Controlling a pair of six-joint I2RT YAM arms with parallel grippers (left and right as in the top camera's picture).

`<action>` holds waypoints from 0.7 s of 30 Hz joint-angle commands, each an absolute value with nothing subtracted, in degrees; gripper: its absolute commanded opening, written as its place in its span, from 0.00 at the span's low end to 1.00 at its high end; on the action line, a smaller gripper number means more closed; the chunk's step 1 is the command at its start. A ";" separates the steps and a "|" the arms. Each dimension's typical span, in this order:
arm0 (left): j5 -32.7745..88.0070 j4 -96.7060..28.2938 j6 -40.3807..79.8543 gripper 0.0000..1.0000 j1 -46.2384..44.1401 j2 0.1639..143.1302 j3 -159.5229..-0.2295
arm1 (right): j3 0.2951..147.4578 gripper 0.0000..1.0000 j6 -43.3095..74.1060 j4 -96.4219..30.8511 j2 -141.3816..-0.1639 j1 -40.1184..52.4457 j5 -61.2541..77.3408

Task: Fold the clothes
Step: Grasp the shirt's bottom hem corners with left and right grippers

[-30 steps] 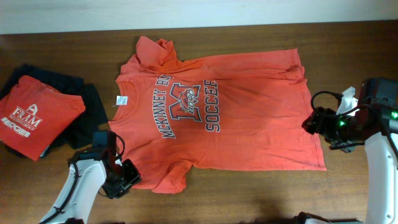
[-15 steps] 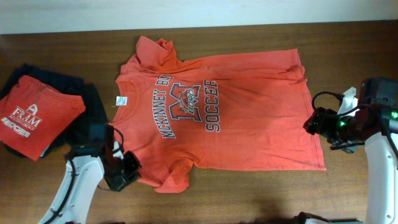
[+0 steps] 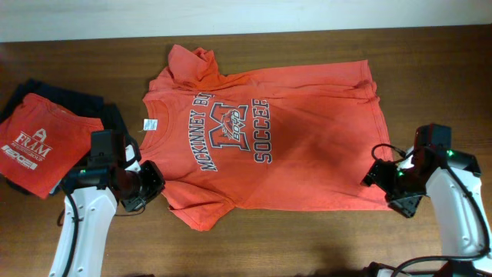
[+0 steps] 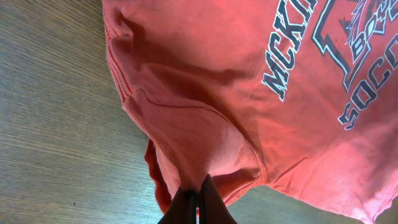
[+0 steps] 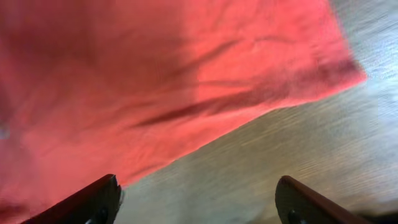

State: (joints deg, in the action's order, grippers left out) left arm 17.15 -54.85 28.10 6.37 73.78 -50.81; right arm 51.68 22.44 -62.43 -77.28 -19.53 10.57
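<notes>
The clothes, an orange-red T-shirt [image 3: 292, 146], lie spread on the wooden table with the grey-white soccer lettering facing up. My left gripper [image 3: 147, 187] is at the shirt's near sleeve. In the left wrist view its fingers [image 4: 199, 191] are shut on a pinch of sleeve fabric [image 4: 186, 134], which rises in a ridge above the wood. My right gripper [image 3: 382, 185] is at the hem's near corner. In the right wrist view it [image 5: 196, 194] stands open over bare wood, and the hem edge [image 5: 186, 81] lies just beyond its fingertips.
A folded red shirt with a white FRAM logo [image 3: 42, 142] rests on a dark garment [image 3: 111, 123] at the left of the table. A pale wall strip [image 3: 246, 15] runs along the back. Bare wood [image 3: 307, 238] lies in front of the shirt.
My left gripper closed on the sleeve and pulled it back from the table's front edge, bunching it. My right arm swung toward the front to the hem's near corner, jaws opening wider.
</notes>
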 commanded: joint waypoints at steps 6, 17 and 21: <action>16.73 -54.94 26.61 0.01 6.66 73.10 -51.96 | 43.66 0.92 26.13 -57.87 -77.28 -34.37 5.72; 16.71 -54.89 26.02 0.00 6.66 73.10 -51.96 | 34.22 0.86 26.50 -41.58 -81.23 -36.49 7.51; 16.73 -54.92 26.02 0.01 6.66 73.10 -51.96 | 33.65 0.69 26.39 -38.54 -82.81 -36.49 7.84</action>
State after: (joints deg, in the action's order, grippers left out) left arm 17.15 -54.89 27.00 6.37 73.78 -50.89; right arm 35.33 25.76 -40.38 -80.62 -36.25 6.50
